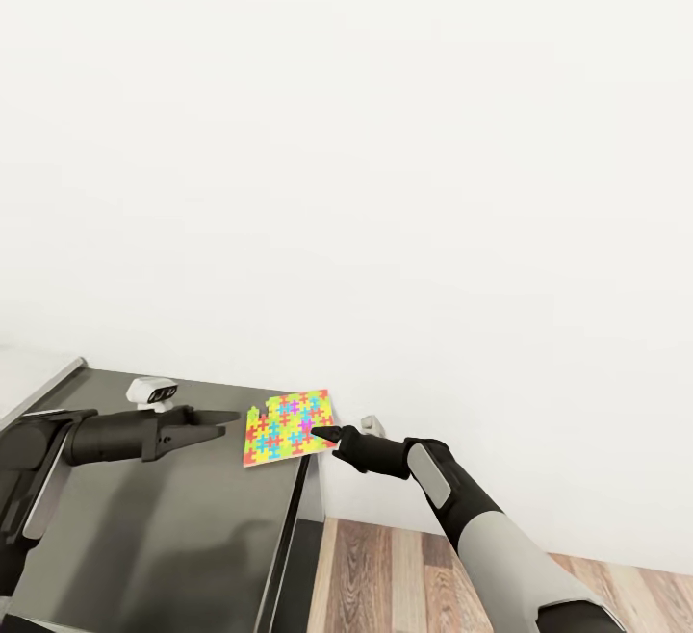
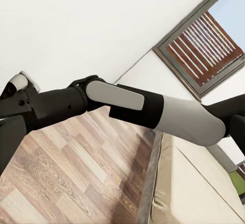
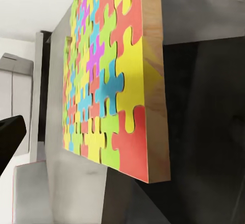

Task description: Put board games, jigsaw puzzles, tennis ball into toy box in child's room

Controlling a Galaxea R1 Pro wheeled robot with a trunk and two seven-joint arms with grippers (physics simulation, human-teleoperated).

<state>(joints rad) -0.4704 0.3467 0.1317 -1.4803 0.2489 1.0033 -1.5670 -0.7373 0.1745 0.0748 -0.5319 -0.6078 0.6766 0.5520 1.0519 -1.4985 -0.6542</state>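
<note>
A jigsaw puzzle (image 1: 287, 426) of bright interlocking pieces lies at the far right corner of the grey table (image 1: 173, 518), slightly overhanging its edge. My right gripper (image 1: 325, 434) reaches in from the right and is open astride the puzzle's (image 3: 107, 81) near edge, with one finger (image 3: 10, 137) standing off above the coloured face. My left gripper (image 1: 231, 421) hovers open just left of the puzzle, holding nothing. In the left wrist view its dark fingers (image 2: 10, 142) frame my right forearm (image 2: 153, 109). The toy box, board games and tennis ball are out of view.
A white wall rises close behind the table. Wood plank floor (image 1: 404, 566) lies to the table's right. In the left wrist view I see the bed's beige mattress (image 2: 194, 183), its grey frame (image 2: 150, 183) and a dark-framed window (image 2: 204, 45).
</note>
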